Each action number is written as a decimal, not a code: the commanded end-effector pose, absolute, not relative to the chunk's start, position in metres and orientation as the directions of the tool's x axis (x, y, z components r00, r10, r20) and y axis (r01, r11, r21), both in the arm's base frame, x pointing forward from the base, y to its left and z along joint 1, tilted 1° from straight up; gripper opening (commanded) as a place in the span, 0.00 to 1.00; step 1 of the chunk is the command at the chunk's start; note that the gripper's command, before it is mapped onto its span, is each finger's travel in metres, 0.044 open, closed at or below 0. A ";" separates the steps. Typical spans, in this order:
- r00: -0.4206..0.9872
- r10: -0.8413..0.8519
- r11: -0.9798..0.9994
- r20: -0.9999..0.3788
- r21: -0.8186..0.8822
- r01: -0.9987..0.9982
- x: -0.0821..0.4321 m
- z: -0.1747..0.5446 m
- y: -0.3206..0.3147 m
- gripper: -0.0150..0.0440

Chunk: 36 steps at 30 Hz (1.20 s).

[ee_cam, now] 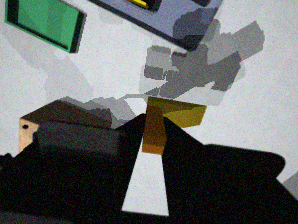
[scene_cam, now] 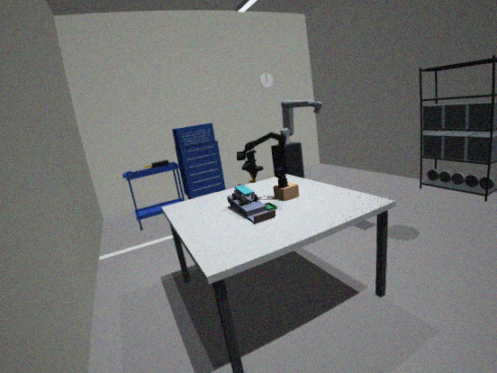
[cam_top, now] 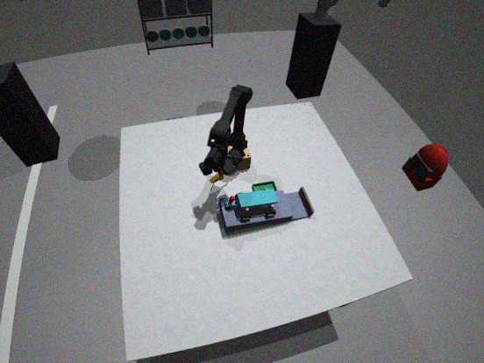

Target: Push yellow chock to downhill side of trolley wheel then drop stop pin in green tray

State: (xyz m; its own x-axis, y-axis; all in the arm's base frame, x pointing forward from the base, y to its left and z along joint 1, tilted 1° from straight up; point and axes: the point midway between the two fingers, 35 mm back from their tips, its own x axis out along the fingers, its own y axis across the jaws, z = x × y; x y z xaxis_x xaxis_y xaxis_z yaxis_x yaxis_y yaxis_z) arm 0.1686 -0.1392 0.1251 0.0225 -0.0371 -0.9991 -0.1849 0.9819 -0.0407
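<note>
My gripper [cam_top: 222,173] [scene_cam: 253,177] [ee_cam: 152,119] is shut on the chock's orange handle. The yellow chock [cam_top: 215,179] [ee_cam: 189,113] hangs in the air above the table, off the ramp's uphill end and towards the arm's base. Its black rubber base cannot be made out. The trolley [cam_top: 258,198] [scene_cam: 244,189] with a cyan top stands on the blue-grey ramp [cam_top: 295,202] [ee_cam: 167,19]. The red-headed stop pin [cam_top: 231,199] stands upright at the trolley's uphill end. The green tray [cam_top: 264,187] [scene_cam: 270,206] [ee_cam: 45,25] is empty, beside the ramp on the arm's side.
A dark end board [cam_top: 308,202] [scene_cam: 265,216] stands across the ramp's low end. The arm's wooden base block [cam_top: 244,163] [scene_cam: 286,192] [ee_cam: 25,136] is behind the tray on the white table [cam_top: 263,281] [scene_cam: 315,221].
</note>
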 end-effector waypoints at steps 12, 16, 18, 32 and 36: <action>0.022 -0.034 0.999 -0.999 -0.033 0.027 0.170 0.125 -0.134 0.25; 0.023 -0.032 0.998 -0.999 -0.031 0.060 0.175 0.123 -0.121 0.25; 0.023 -0.031 0.997 -0.999 -0.030 0.070 0.177 0.123 -0.115 0.25; 0.025 -0.027 0.996 -0.999 -0.025 0.081 0.193 0.117 -0.072 0.25; 0.025 -0.025 0.996 -0.999 -0.023 0.082 0.197 0.116 -0.059 0.25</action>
State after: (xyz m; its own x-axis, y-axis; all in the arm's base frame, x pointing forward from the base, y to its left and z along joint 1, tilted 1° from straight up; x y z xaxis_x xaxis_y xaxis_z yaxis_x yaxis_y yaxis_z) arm 0.1945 -0.0699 0.1167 0.0220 -0.0225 -0.9995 0.0804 0.9965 -0.0207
